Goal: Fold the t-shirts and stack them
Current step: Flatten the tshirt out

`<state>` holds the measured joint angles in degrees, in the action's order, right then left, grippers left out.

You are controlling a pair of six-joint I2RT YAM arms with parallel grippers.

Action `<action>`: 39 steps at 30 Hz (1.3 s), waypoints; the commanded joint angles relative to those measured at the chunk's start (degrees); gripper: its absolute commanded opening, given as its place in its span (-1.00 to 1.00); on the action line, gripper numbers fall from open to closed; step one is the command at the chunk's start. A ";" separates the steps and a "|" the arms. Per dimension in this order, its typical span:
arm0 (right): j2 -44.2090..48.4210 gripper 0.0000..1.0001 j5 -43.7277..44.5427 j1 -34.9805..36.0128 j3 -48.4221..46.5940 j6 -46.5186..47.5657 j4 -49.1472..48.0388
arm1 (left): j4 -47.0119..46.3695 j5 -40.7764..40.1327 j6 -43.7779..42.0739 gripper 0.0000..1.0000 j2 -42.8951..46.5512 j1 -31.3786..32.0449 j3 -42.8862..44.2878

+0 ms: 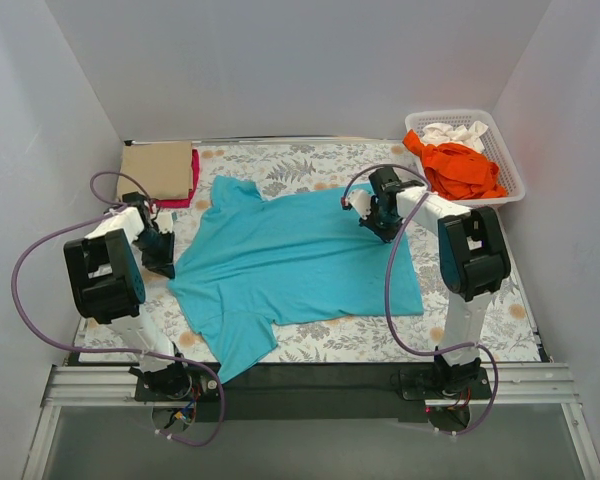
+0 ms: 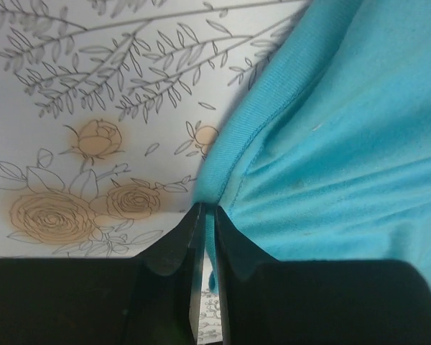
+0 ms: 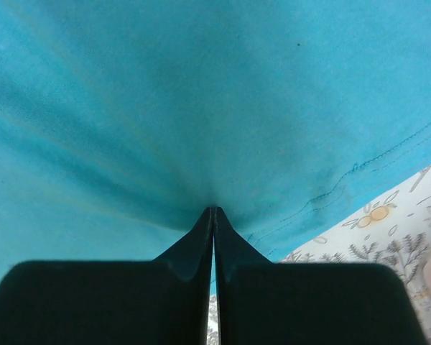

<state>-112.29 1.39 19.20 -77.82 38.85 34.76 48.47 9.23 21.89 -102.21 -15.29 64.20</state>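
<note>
On the grey-and-orange floral table cloth (image 1: 460, 330), a turquoise-teal short-sleeved cloth t-shirt (image 1: 300, 255) lies spread flat.
Its long axis runs left to right, neck towards the left arm, hem towards the right. The black left gripper (image 2: 205, 212) is clamped on the ribbed neck edge, the black right gripper (image 3: 212, 212) on cloth by the far hem corner. From above, the left gripper hides little of the neck; a folded magenta-red shirt (image 1: 193, 180) shows only as a strip under a folded tan shirt (image 1: 158, 168).
</note>
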 commanded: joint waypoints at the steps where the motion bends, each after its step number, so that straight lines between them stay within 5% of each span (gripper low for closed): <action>1: 3.47 -0.88 -0.24 -0.39 3.55 2.45 7.50 | 3.65 0.16 -1.58 -0.72 4.56 -0.35 -0.40; 9: 5.24 -0.92 -2.27 -0.30 4.26 5.44 10.94 | 1.99 15.27 2.54 -0.59 0.53 0.26 17.67; 19: 3.48 -0.94 -1.65 -0.74 1.10 5.27 11.03 | -6.80 13.98 11.42 -0.28 -18.27 9.91 37.90; 32: 1.81 -0.94 -2.27 -0.75 -1.63 3.07 11.82 | -12.87 13.70 15.81 0.04 -29.61 14.50 45.13; 34: 1.90 -0.94 -2.27 -0.74 -1.72 3.07 11.82 | -12.96 14.40 15.99 -0.12 -31.02 16.33 46.88; 35: 1.81 -0.94 -2.18 -0.74 -1.81 3.07 11.82 | -12.96 15.10 16.17 -0.39 -31.81 16.60 47.50; 39: 1.72 -0.94 -1.92 -0.83 -1.89 3.07 11.73 | -12.70 17.39 15.55 -0.95 -30.77 19.06 49.26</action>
<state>-110.10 -0.16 18.72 -77.49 42.22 45.12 36.16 23.64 37.67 -134.69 0.91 111.07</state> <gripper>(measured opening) 0.030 0.085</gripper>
